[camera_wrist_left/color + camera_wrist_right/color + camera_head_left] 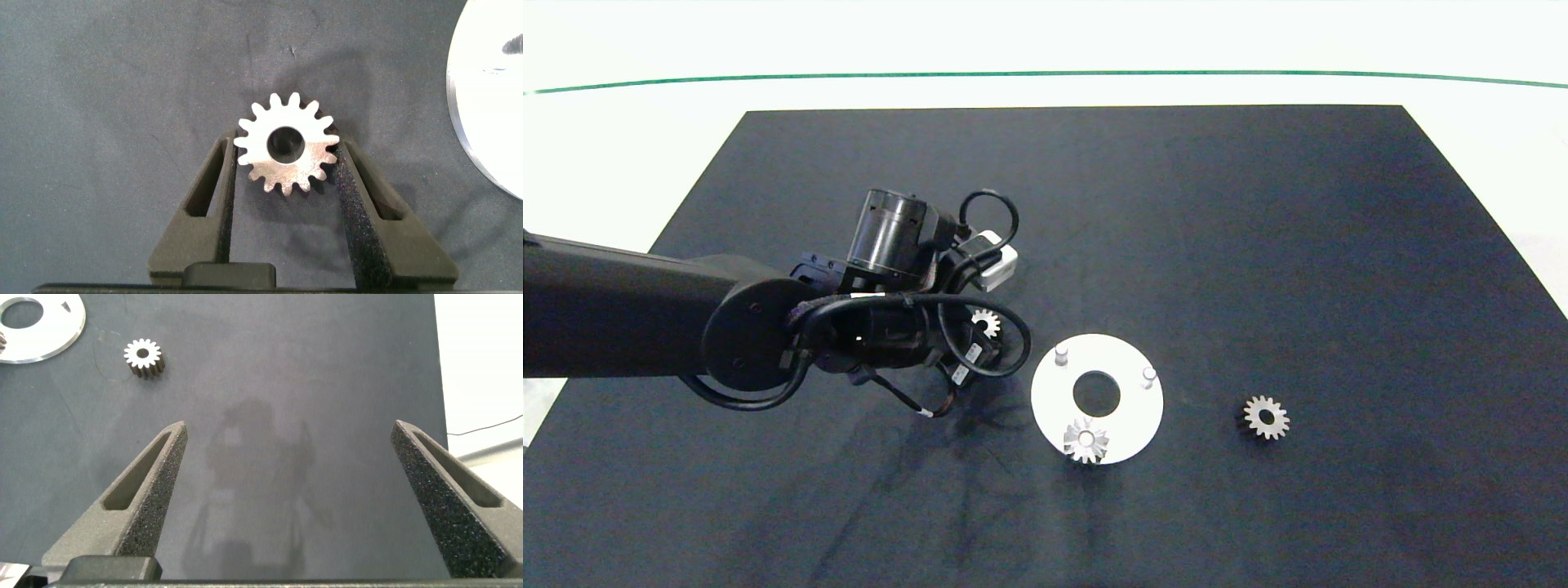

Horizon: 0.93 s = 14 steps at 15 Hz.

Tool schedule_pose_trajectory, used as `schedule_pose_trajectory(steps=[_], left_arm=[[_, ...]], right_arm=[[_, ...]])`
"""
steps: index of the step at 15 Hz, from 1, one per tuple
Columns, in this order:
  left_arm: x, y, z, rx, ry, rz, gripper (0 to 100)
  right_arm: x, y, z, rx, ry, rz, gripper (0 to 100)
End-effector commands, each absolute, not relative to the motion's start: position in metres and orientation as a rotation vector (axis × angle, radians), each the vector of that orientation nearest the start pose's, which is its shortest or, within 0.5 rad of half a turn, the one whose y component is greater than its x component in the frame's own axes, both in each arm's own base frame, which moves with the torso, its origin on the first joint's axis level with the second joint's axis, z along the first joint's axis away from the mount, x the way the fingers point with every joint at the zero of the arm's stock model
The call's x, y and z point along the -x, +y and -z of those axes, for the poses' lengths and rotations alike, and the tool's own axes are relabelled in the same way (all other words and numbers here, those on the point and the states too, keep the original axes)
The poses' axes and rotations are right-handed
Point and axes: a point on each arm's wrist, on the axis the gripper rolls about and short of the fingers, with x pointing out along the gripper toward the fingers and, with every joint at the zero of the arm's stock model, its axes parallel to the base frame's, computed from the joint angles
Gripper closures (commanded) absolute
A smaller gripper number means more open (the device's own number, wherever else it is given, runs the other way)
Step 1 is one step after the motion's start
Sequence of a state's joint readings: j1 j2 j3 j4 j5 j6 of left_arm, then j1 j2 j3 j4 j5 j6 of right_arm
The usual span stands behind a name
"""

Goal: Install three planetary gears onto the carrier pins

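— Gears? One shiny toothed gear (pixel 286 153) sits squeezed between the left gripper (pixel 288 175) fingers, beside the white plate (pixel 1131 425).

— Others?

— One (pixel 1086 441) sits on a plate pin, one (pixel 1266 417) lies on the mat (pixel 1258 245). Right gripper (pixel 290 457) gapes wide.

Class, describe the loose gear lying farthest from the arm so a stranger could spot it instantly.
Find the flat white round plate mid-mat. On the dark mat beyond its side away from the arm lies a small silver metal spur gear, alone: unlike the others, neither on a pin nor between end effector fingers.

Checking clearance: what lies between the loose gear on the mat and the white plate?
Bare black mat only, in the head view, between loose gear and plate.
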State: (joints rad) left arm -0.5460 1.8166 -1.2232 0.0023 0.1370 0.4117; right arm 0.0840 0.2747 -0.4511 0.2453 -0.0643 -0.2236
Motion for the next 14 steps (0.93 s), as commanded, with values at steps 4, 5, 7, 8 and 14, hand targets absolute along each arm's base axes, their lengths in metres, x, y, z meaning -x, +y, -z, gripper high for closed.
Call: schedule_pose_trajectory(steps=[4, 5, 7, 8, 14], left_arm=[[-0.2956, -0.176, -0.1984, -0.599, 0.481, 0.511, 79], [-0.2958, -0.1761, -0.1989, -0.598, 0.478, 0.511, 82], [-0.2954, -0.1765, -0.1988, -0.599, 0.479, 0.512, 85], [-0.2956, -0.176, -0.1984, -0.599, 0.481, 0.511, 87], [-0.2909, -0.175, -0.2068, -0.594, 0.458, 0.51, 87]], right_arm=[[0.0273, -0.0038, -0.1791, 0.231, 0.069, -0.028, 0], [0.0276, -0.0038, -0.1791, 0.231, 0.068, -0.028, 0], [0.0276, -0.0038, -0.1791, 0.231, 0.068, -0.028, 0], [0.0276, -0.0038, -0.1791, 0.231, 0.068, -0.028, 0], [0.0284, -0.0039, -0.1798, 0.23, 0.062, -0.027, 0]])
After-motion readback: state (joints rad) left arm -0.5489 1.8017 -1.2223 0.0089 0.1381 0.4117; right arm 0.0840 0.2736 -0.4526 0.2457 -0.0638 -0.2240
